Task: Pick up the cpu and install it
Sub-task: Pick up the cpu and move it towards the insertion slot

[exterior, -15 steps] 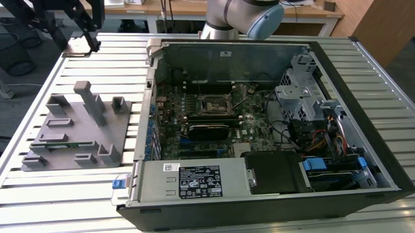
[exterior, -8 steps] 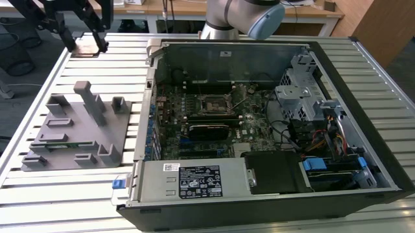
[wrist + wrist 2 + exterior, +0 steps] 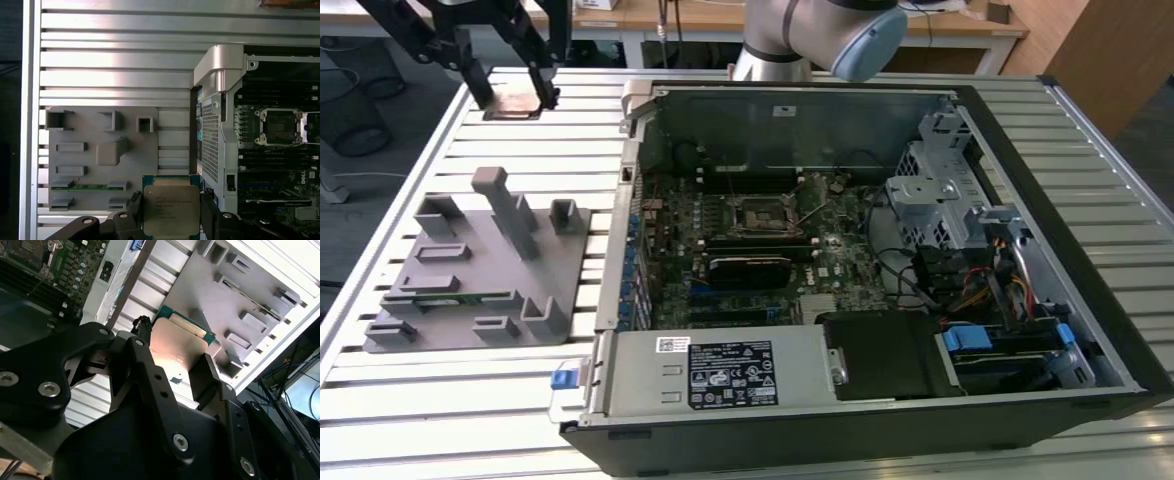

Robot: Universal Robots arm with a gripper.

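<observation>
The cpu (image 3: 518, 97), a flat square chip with a pale metal top, is held between my gripper's (image 3: 507, 85) fingers at the far end of the exterior view's left, above the slatted table and beyond the grey tray (image 3: 467, 270). In both wrist views the black fingers (image 3: 207, 214) press on two opposite edges of the cpu (image 3: 171, 210) (image 3: 177, 347), so my gripper (image 3: 171, 212) (image 3: 172, 357) is shut on it. The motherboard socket (image 3: 761, 213) (image 3: 279, 127) lies open inside the computer case, well off to the exterior view's right of the gripper.
The open computer case (image 3: 1067, 250) fills the exterior view's right, with a drive cage (image 3: 941, 190) and cables inside. The grey tray (image 3: 100, 155) carries upright pegs and a green memory stick (image 3: 454, 297) (image 3: 87, 187). The case's raised metal wall (image 3: 220, 100) stands between tray and motherboard.
</observation>
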